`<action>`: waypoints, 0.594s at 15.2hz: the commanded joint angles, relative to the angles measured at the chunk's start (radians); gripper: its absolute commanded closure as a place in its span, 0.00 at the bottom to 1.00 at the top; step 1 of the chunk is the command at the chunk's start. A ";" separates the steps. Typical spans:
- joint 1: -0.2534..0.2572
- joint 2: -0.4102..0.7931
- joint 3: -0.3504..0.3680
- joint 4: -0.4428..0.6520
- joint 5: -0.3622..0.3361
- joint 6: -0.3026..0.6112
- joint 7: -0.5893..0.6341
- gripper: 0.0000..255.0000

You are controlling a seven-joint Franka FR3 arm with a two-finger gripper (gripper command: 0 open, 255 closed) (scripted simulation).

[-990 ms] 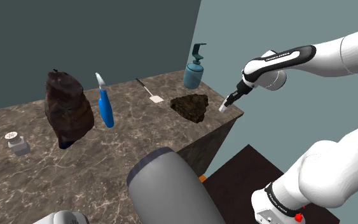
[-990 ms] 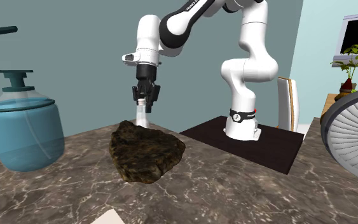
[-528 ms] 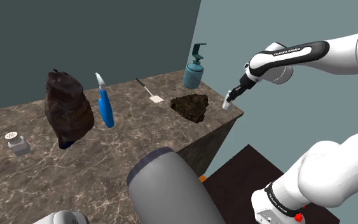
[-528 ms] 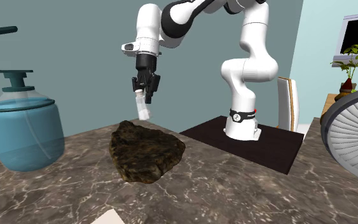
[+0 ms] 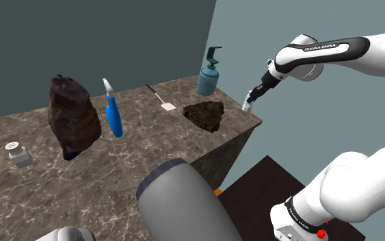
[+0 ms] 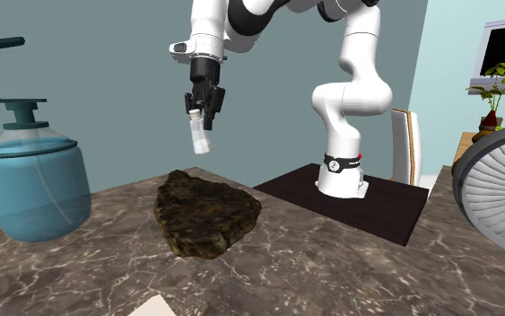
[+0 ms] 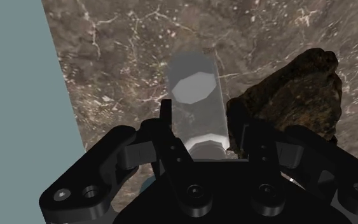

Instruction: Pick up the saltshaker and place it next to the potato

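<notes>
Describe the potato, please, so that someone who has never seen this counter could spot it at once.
On the brown marbled counter, go to the corner by the blue soap dispenser. The potato lies there, below the claw that holds a pale saltshaker. It is a low, flat, rough dark wedge, unlike the taller dark lump standing farther along the counter.

White arm (image 6: pixel 356 54) with dark joints, black pincer (image 6: pixel 203 114).

Shoulder overhead, second facing arm (image 6: pixel 360 54), wrist downward
</notes>
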 commanded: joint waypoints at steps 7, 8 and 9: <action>-0.011 -0.048 0.022 0.069 -0.035 -0.110 0.044 1.00; -0.012 -0.053 0.024 0.079 -0.037 -0.124 0.049 1.00; -0.013 -0.057 0.027 0.089 -0.040 -0.137 0.053 1.00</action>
